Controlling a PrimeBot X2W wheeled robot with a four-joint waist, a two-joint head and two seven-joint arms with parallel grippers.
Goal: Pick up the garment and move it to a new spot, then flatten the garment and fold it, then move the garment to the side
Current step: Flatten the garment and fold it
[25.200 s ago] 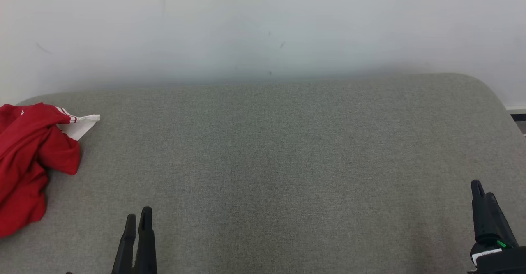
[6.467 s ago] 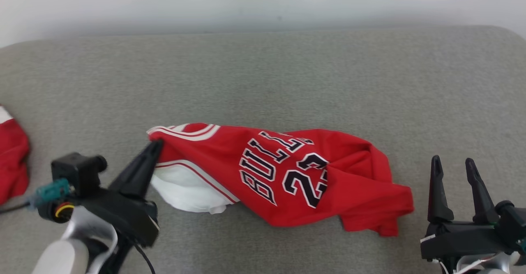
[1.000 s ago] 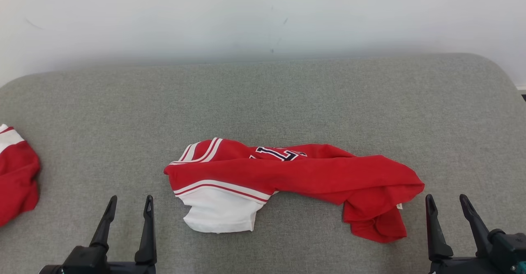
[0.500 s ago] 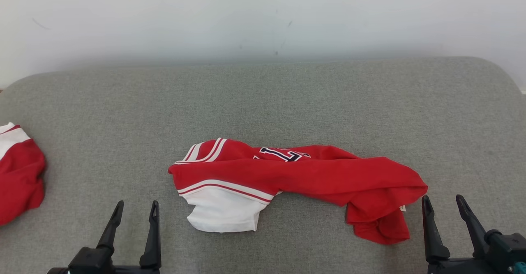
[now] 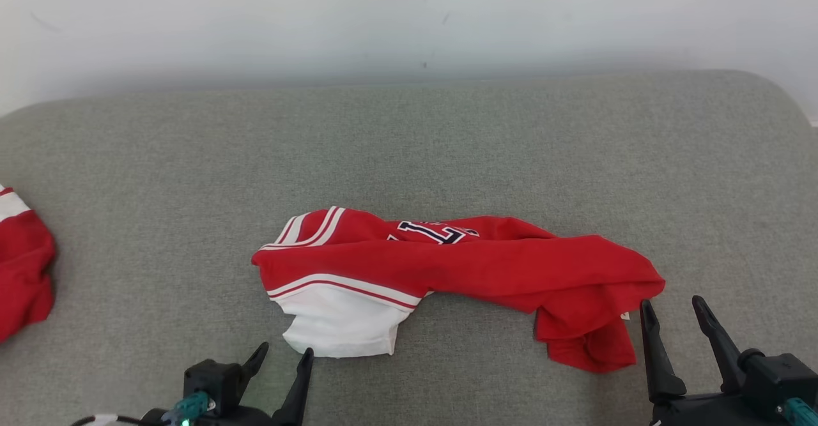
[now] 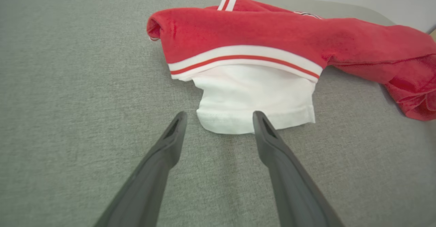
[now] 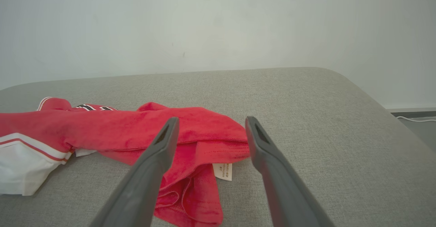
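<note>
As the left hand gapes low, it faces the garment.

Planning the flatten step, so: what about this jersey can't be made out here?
Chest lettering: head view, mostly folded under the jersey's own red cloth.
Label: right wrist view, print too small to read.
Second red garment: head view, cut off by the left edge.

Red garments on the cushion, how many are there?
2. One red jersey lies crumpled in the middle of the grey cushion; a second red garment sits at the left edge, cut off by the frame. Others may lie out of view.
</note>
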